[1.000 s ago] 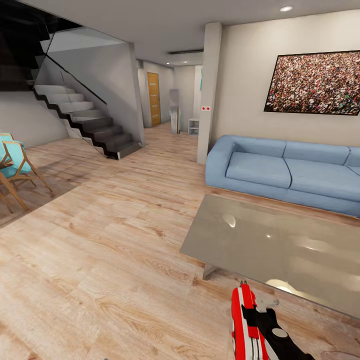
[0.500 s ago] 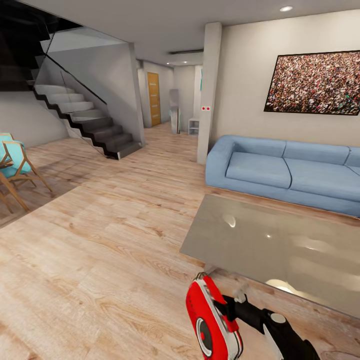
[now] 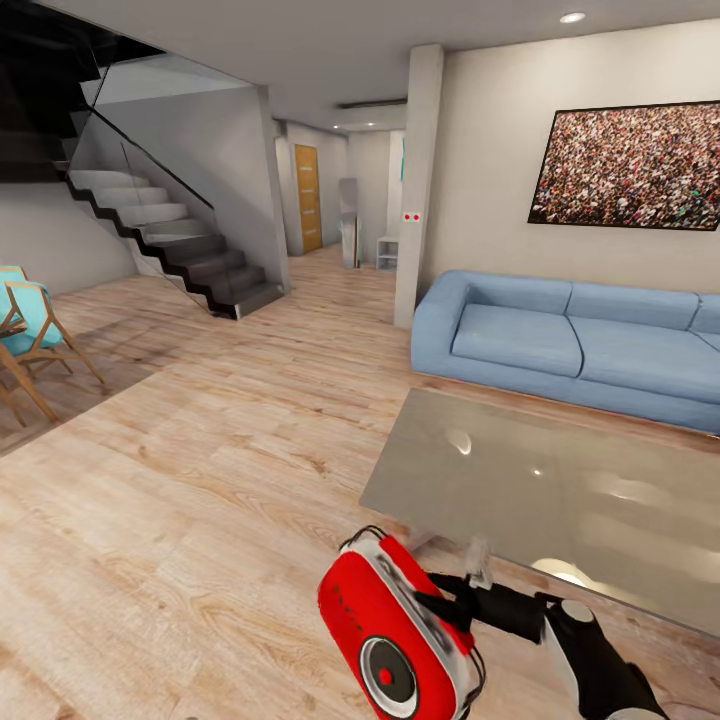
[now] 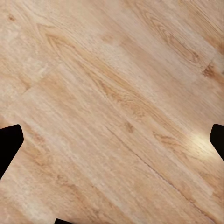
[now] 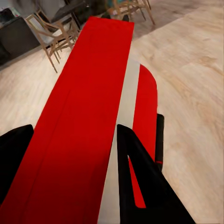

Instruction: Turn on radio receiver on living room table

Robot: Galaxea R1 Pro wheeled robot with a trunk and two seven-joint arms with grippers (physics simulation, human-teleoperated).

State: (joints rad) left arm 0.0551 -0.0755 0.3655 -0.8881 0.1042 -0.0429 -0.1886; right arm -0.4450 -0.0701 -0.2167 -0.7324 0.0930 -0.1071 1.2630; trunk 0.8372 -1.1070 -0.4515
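Observation:
The red radio receiver (image 3: 385, 625), with white stripes and a round dark dial on its face, hangs in the air above the wooden floor, just off the near left corner of the glossy grey table (image 3: 560, 490). My right gripper (image 3: 452, 607) is shut on its edge. In the right wrist view the radio's red and white side (image 5: 88, 116) runs between the black fingers (image 5: 140, 182). My left gripper (image 4: 112, 140) is open over bare floor, with nothing between its fingertips.
A blue sofa (image 3: 560, 340) stands behind the table against the wall, under a large picture (image 3: 630, 165). A pillar (image 3: 420, 190) rises left of the sofa. A staircase (image 3: 170, 240) and wooden chairs (image 3: 30, 330) are at the left, across open floor.
My right gripper has turned the radio and carried it leftward. Earlier it showed edge-on; now its face with the dial is toward the head camera.

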